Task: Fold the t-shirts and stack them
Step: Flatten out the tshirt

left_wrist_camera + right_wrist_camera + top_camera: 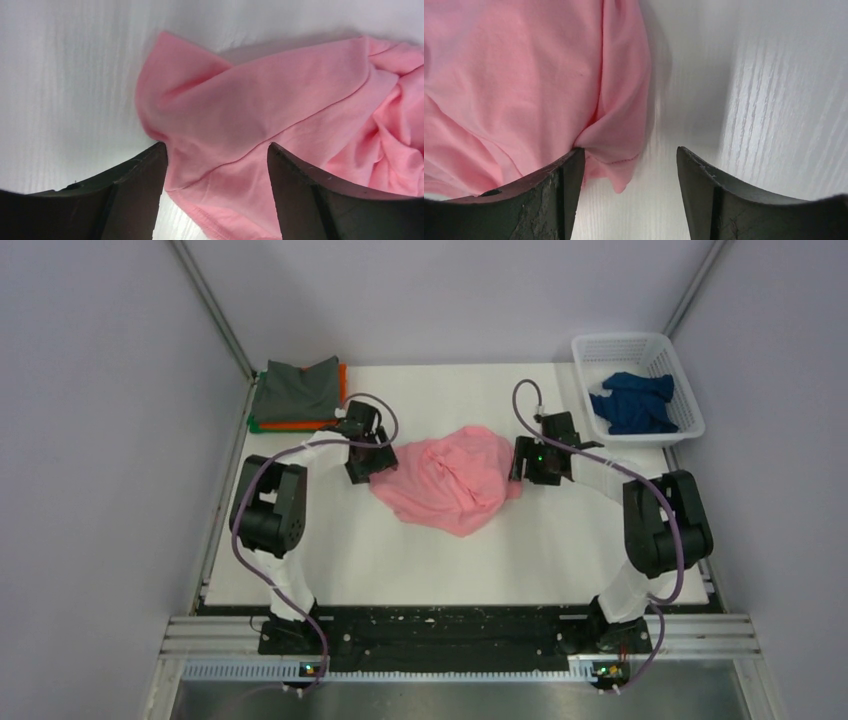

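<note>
A light pink t-shirt (450, 480) lies crumpled in the middle of the white table. My left gripper (362, 472) is at its left edge. In the left wrist view the gripper (216, 147) is open, its fingers astride a hemmed fold of the pink cloth (250, 100). My right gripper (520, 468) is at the shirt's right edge. In the right wrist view the gripper (630, 150) is open, with a corner of the pink shirt (524, 75) between the jaws against its left finger (559, 190) and bare table beside the right finger. A navy blue t-shirt (633, 400) lies in the basket.
At the back left sits a folded stack with a dark grey t-shirt (297, 388) on top, an orange one (305, 425) under it and a green edge (254, 424) at the bottom. A white lattice basket (590, 345) stands at the back right.
</note>
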Robot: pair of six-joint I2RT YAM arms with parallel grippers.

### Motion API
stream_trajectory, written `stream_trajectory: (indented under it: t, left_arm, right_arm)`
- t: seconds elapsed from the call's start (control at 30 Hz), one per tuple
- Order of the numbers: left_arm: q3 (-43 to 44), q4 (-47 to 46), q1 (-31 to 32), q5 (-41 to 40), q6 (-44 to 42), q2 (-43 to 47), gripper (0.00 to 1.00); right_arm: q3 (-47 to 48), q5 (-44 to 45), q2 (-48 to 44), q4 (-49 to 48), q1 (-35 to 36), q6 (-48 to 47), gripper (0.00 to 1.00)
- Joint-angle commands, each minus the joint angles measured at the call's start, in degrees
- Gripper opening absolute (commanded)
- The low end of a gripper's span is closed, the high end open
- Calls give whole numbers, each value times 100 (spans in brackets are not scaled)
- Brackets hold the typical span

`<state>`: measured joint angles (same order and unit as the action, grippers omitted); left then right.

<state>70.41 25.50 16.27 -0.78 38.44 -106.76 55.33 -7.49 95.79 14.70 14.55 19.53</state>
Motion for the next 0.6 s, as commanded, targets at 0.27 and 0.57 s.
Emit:
stream_trajectory:
  t: [0.27, 0.57]
  left_arm:
    - [308, -124, 227, -384, 233, -329, 0]
    - [142, -79, 227, -661, 255, -55, 0]
  right_arm:
    - [846, 591, 65, 83, 46, -156, 67]
    - [1664, 724, 1229, -269, 40, -341, 60]
